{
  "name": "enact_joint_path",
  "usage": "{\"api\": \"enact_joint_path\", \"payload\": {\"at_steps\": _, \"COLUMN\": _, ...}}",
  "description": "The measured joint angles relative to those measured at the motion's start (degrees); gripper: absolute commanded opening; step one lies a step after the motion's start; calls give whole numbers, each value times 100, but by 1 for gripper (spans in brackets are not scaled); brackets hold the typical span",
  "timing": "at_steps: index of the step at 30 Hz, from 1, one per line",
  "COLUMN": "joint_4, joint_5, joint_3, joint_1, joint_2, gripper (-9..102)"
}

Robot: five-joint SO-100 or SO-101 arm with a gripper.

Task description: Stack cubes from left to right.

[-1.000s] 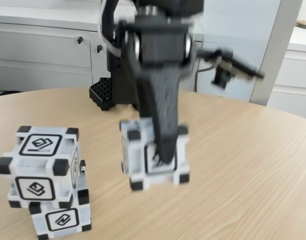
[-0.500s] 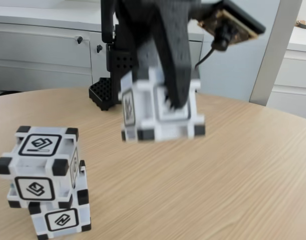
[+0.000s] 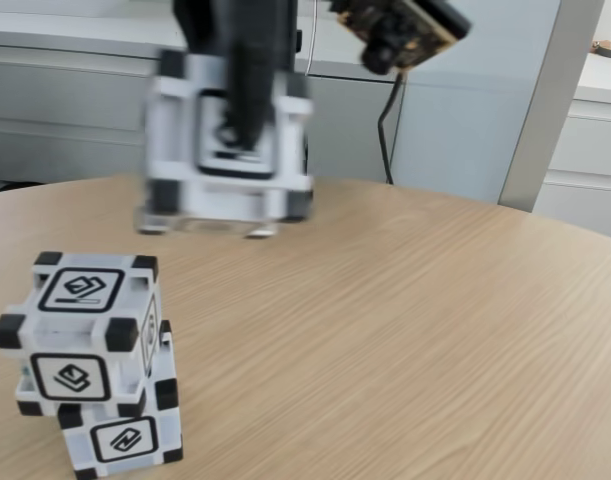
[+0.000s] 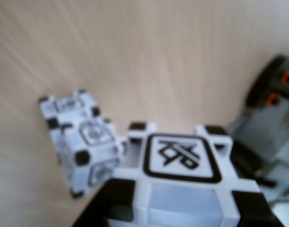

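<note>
1. Stack of two cubes at the far left of the fixed view, low in the picture: upper stacked cube [image 3: 80, 335] resting on lower stacked cube [image 3: 120, 430], shifted a little toward the left so the pair is not flush. Top face of the upper one bare, glyph showing.
2. Carried cube [image 3: 225, 145] up and to the right of that stack, clear of the wooden table [image 3: 435, 340], blurred with motion. Gripper [image 3: 243, 135] clamped on it, one dark finger [image 3: 247, 85] running down its front face; the other finger hidden behind the cube.
3. Wrist view: carried cube [image 4: 182, 165] filling the lower middle, its glyph face up toward the camera; the two-cube stack [image 4: 80, 142] up and left of it in the picture, just past its corner, well below it.
4. Relation that matters, as a judgement: stack lies left of and lower than the held cube in the fixed view, so the coming move calls for more travel leftward until the cube sits squarely over the upper one, then a descent.
5. Likely risk: the offset already in the stack leaves a poorly supported landing face, so a skewed release could tip it.
</note>
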Motion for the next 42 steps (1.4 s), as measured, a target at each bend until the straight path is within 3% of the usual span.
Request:
{"api": "enact_joint_path", "payload": {"at_steps": 14, "joint_4": 0, "joint_5": -650, "joint_3": 0, "joint_1": 1134, "joint_2": 0, "gripper": 0}}
{"api": "enact_joint_path", "payload": {"at_steps": 33, "joint_4": 0, "joint_5": -659, "joint_3": 0, "joint_1": 1248, "joint_2": 0, "gripper": 0}}
{"api": "enact_joint_path", "payload": {"at_steps": 42, "joint_4": 861, "joint_5": -536, "joint_3": 0, "joint_1": 1230, "joint_2": 0, "gripper": 0}}
